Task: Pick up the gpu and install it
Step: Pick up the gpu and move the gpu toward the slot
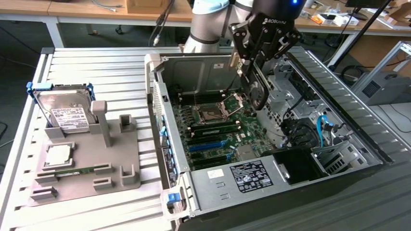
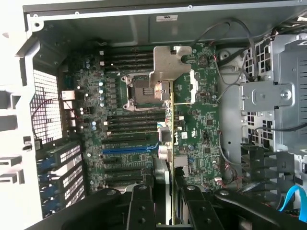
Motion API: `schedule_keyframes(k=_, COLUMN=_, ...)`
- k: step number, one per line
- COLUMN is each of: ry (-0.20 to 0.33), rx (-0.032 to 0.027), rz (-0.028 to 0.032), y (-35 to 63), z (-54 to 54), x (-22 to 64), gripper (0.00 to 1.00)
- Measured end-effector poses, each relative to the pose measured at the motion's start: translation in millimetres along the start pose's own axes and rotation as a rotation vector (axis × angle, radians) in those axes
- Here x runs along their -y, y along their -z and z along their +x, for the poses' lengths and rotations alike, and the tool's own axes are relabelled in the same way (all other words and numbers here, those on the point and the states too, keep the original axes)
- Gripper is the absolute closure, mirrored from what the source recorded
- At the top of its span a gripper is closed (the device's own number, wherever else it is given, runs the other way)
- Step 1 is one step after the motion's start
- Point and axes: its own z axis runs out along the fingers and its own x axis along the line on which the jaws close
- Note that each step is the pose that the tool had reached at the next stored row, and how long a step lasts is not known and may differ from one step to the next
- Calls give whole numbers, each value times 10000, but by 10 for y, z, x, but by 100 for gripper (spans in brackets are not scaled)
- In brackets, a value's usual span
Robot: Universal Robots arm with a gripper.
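Now: gpu held over the open case, and alignment is the risk

The gripper [image 1: 257,45] is clamped on the gpu [image 1: 258,91]. The card hangs on edge above the motherboard [image 1: 222,137] inside the open case [image 1: 192,72], toward the far side and the exterior view's right. In the wrist view the card runs edge-on beside the CPU socket [image 2: 144,91], apart from the blue slot [image 2: 127,150]. I judge the main hazard to be a tilted or offset card: its edge could land off a slot and scrape components. The cables [image 1: 323,126] on the right could also snag it.
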Motion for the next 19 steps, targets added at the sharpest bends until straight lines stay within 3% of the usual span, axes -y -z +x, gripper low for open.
schedule_keyframes(k=19, ry=2, rx=2, rz=27, y=-164, z=-233, x=-31, gripper=73)
